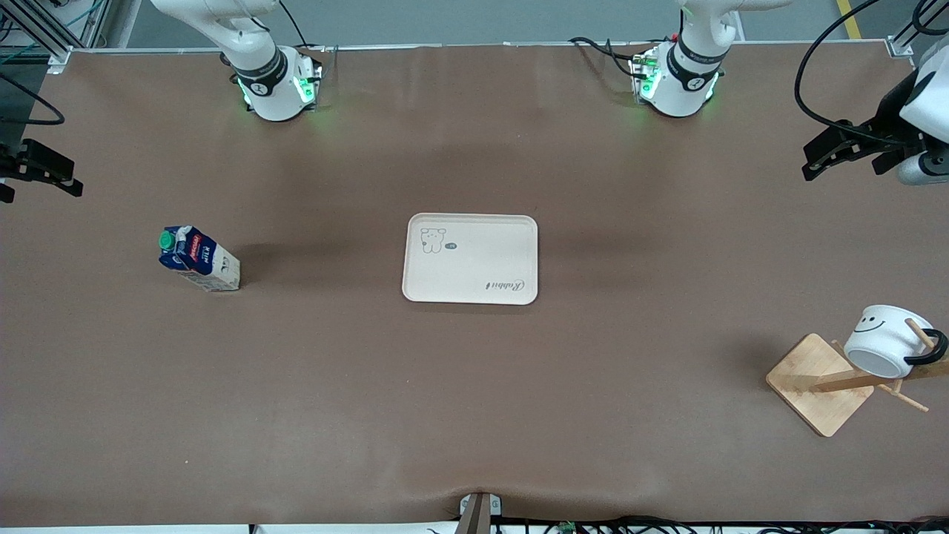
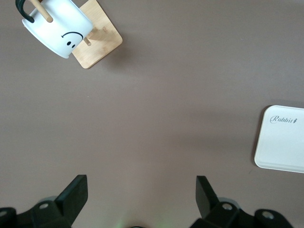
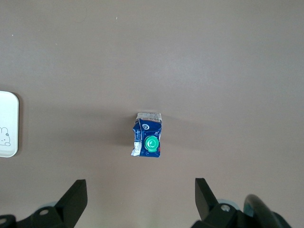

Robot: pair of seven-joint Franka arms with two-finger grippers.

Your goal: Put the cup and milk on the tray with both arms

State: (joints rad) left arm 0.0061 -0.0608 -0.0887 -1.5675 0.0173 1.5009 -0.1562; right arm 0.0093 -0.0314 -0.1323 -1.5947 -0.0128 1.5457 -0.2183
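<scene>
Cream and flat, the tray [image 1: 470, 259] is lying mid-table [image 1: 474, 415], long axis running between the arms' ends. The milk [image 1: 199, 259] is standing upright toward the right arm's end. The cup [image 1: 887, 340] is hanging tilted on a wooden rack [image 1: 823, 383] near the left arm's corner nearest the front camera. The left gripper [image 2: 141, 190] and right gripper [image 3: 140, 192] are hovering wide open, holding nothing.

Front view cuts off the right gripper [image 1: 41, 174] at nine o'clock and the left gripper [image 1: 852, 148] at three. Carton [image 1: 199, 259] label print is unreadably small.
</scene>
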